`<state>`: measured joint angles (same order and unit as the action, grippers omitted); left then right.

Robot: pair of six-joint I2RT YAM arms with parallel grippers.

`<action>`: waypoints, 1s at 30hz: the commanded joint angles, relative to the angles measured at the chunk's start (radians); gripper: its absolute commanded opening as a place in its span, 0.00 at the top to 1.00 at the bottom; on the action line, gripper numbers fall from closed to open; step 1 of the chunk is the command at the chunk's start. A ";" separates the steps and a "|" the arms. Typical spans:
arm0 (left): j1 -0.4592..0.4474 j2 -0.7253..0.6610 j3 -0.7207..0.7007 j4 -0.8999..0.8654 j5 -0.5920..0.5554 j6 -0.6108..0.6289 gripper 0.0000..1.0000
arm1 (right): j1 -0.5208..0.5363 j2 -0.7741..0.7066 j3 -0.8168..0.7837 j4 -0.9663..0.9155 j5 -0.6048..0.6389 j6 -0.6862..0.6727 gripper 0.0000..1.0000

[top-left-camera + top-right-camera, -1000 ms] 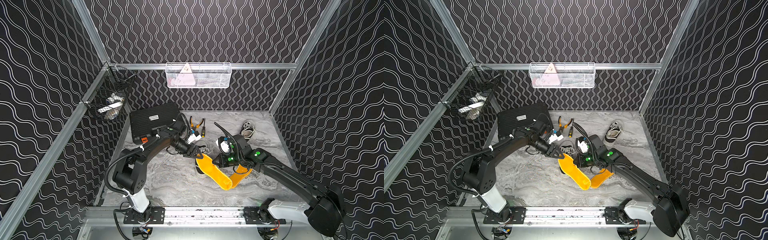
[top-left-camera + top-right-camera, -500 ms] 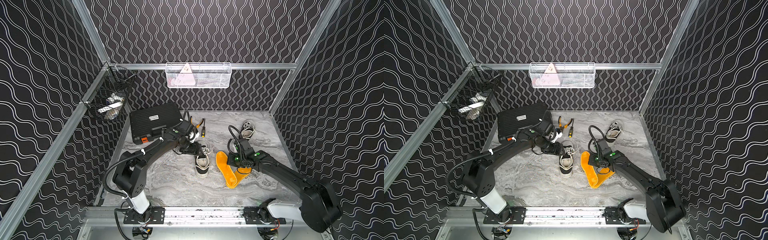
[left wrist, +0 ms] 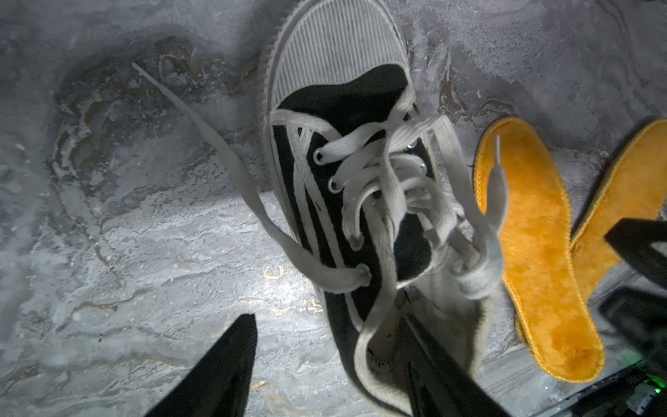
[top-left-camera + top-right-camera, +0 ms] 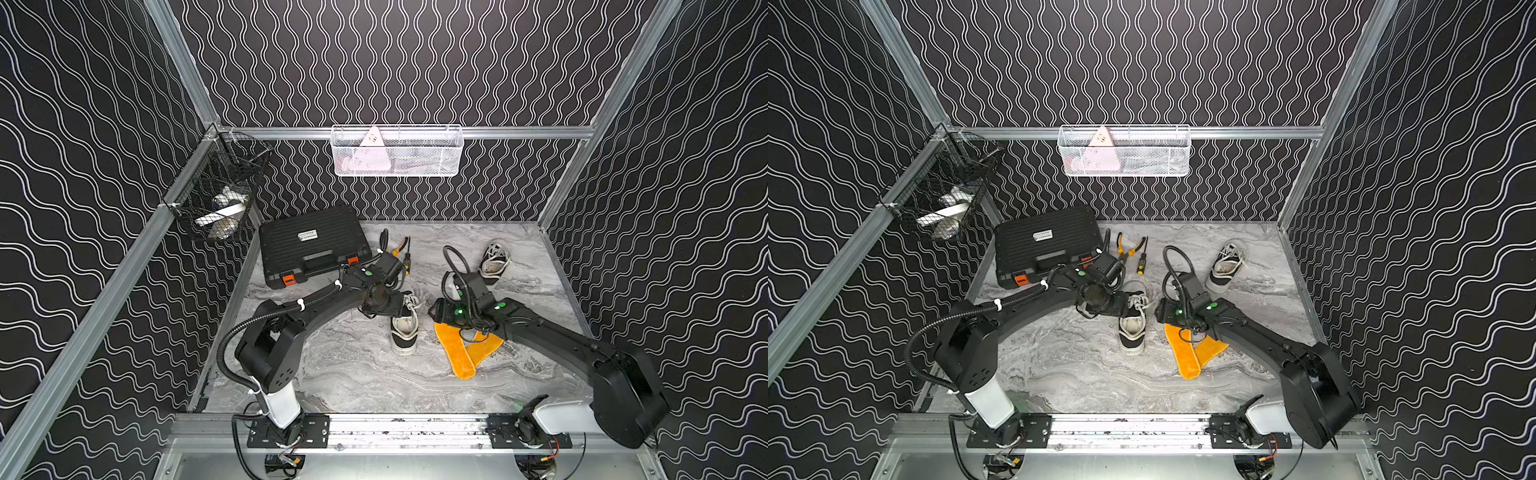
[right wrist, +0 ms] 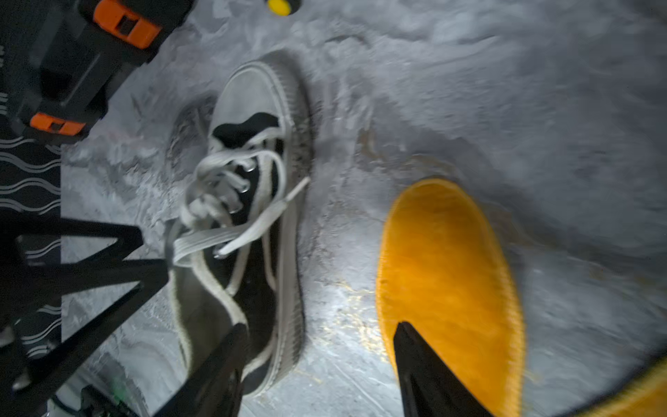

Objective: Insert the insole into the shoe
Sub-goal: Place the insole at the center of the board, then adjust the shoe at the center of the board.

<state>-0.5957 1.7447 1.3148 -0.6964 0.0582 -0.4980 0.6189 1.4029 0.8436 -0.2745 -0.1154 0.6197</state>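
Jaws wide apart on left gripper [image 3: 328, 321], at the laces of the shoe [image 4: 404, 328], one finger over its opening. Just right, flat on the table [image 4: 353, 374], the insole [image 4: 453, 349], top end hidden under blurry right gripper [image 5: 320, 326], jaws apart too.

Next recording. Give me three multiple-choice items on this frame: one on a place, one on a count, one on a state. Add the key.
1. Where do the insoles lie relative to the near shoe?
A) inside it
B) beside it, on the table
C) under it

2. How many insoles show?
A) one
B) two
C) three

3. The right end effector is:
A) open
B) shut on an insole
C) shut on a lace

Key:
1 B, they lie flat on the table next to the near shoe, not in it.
2 B, two orange ones overlap in both top views.
3 A, its jaws stand apart in the right wrist view, gripping nothing.
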 commanded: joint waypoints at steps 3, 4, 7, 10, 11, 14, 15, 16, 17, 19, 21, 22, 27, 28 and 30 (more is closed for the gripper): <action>-0.010 0.012 -0.002 0.019 -0.022 -0.035 0.32 | 0.070 0.111 0.064 0.098 -0.006 0.011 0.33; -0.015 0.014 -0.002 0.020 -0.024 -0.038 0.32 | 0.081 0.139 0.082 0.102 -0.003 0.008 0.34; -0.022 0.019 -0.010 0.026 -0.031 -0.045 0.34 | 0.096 0.212 0.137 0.072 0.035 0.020 0.38; -0.022 0.018 -0.027 0.042 -0.047 -0.065 0.36 | 0.090 0.225 0.127 0.092 0.056 0.060 0.48; -0.022 0.019 -0.034 0.043 -0.062 -0.076 0.38 | 0.085 0.220 0.122 0.095 0.066 0.067 0.55; -0.022 -0.001 -0.064 0.050 -0.111 -0.104 0.45 | 0.076 0.208 0.113 0.097 0.073 0.073 0.74; -0.022 -0.016 -0.076 0.059 -0.113 -0.105 0.46 | 0.073 0.204 0.110 0.095 0.071 0.075 0.77; -0.021 -0.034 -0.087 0.063 -0.122 -0.109 0.47 | 0.070 0.200 0.103 0.100 0.066 0.076 0.80; -0.019 -0.047 -0.093 0.062 -0.125 -0.109 0.47 | 0.065 0.199 0.093 0.109 0.059 0.077 0.83; -0.020 -0.057 -0.096 0.050 -0.119 -0.104 0.48 | 0.050 0.204 0.075 0.126 0.041 0.079 0.85; -0.021 -0.066 -0.112 0.047 -0.126 -0.115 0.51 | 0.030 0.218 0.060 0.149 0.010 0.075 0.87; -0.020 -0.071 -0.124 0.050 -0.133 -0.122 0.52 | 0.019 0.225 0.058 0.151 0.000 0.071 0.87; -0.020 -0.051 -0.133 0.043 -0.145 -0.108 0.58 | -0.002 0.250 0.071 0.157 -0.044 0.035 0.90; -0.019 -0.053 -0.136 0.039 -0.154 -0.113 0.59 | -0.002 0.256 0.075 0.154 -0.048 0.032 0.90; -0.020 -0.065 -0.143 0.029 -0.176 -0.123 0.59 | -0.003 0.263 0.078 0.156 -0.052 0.033 0.91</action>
<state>-0.6174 1.6890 1.1793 -0.6289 -0.0521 -0.5980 0.6189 1.6558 0.9134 -0.1356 -0.1680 0.6678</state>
